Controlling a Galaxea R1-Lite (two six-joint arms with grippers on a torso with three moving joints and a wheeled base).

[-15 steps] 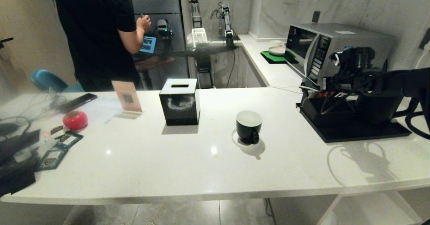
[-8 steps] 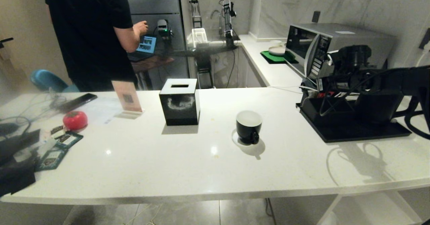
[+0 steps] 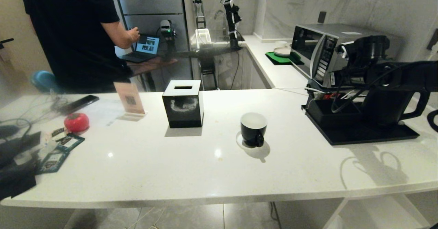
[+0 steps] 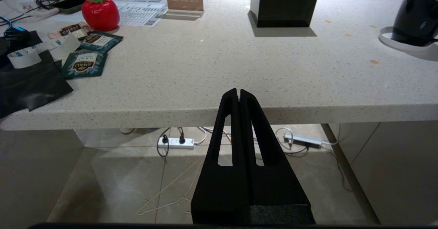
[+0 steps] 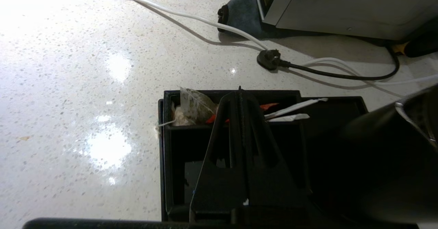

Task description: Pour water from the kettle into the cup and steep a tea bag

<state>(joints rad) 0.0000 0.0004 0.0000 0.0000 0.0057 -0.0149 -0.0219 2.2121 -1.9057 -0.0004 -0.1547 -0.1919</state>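
Observation:
The cup (image 3: 253,129), glossy black with a white inside, stands mid-counter; it also shows in the left wrist view (image 4: 415,18). The matte-black kettle (image 3: 388,107) stands on a black tray (image 3: 345,136) at the right, partly hidden behind my right arm (image 3: 386,78). My right gripper (image 5: 239,92) is shut and empty, hovering over the tray's compartments (image 5: 162,153). A tea bag (image 5: 193,107) and paper sticks lie in the far compartment, just past its tips. The kettle (image 5: 393,153) bulks dark beside it. My left gripper (image 4: 238,91) is shut and parked in front of the counter's front edge.
A black cube tissue box (image 3: 183,102) stands left of the cup. A microwave (image 3: 328,49) sits behind the tray, with cords (image 5: 308,66) on the counter. Tea packets (image 4: 85,63), a red tomato-shaped thing (image 3: 76,122), a card stand (image 3: 129,99) and a phone lie far left. A person (image 3: 75,34) stands behind.
My right arm has risen a little over the tray, so the kettle's handle now shows; its shadow slid right. The person at the back stepped left. The left arm stayed still.

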